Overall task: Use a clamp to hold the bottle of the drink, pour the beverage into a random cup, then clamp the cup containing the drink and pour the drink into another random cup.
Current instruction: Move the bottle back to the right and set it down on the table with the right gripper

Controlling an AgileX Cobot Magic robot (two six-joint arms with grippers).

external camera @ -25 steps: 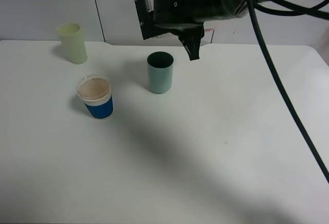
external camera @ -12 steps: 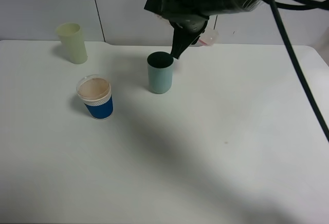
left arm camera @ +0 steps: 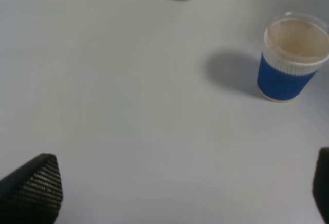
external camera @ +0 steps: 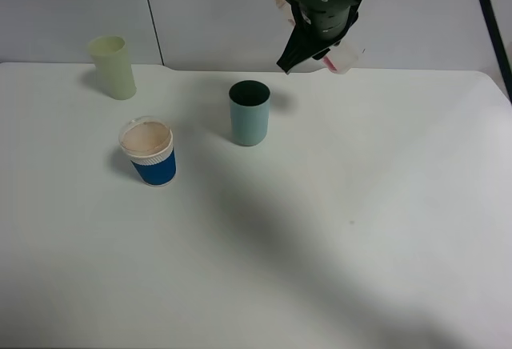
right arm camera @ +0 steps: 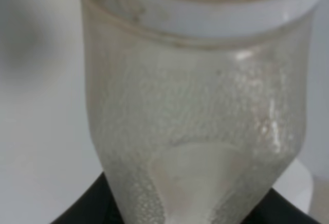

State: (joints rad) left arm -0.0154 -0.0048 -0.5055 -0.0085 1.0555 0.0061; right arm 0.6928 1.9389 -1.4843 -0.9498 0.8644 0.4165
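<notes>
Three obstacles, all on the left half of the white table (external camera: 376, 229):
- pale yellow-green plastic tumbler (external camera: 114, 67) at back left
- blue paper cup with white rim (external camera: 150, 157) nearer the front
- teal plastic tumbler (external camera: 249, 118) near the middle

All are upright and apart, with bare table between each pair. The right half and the whole front strip of the tabletop are bare and free to cross.

Overhead at the back, the black right gripper (external camera: 320, 51) with a small translucent whitish bottle (external camera: 346, 59) hangs up and behind-right of the teal tumbler, blocking that airspace. A black cable (external camera: 490, 13) drops at far right.

The left gripper (left arm camera: 175, 193) has its fingers spread wide, with bare table ahead of it. The blue cup sits off to one side, the yellow-green tumbler farther on.
</notes>
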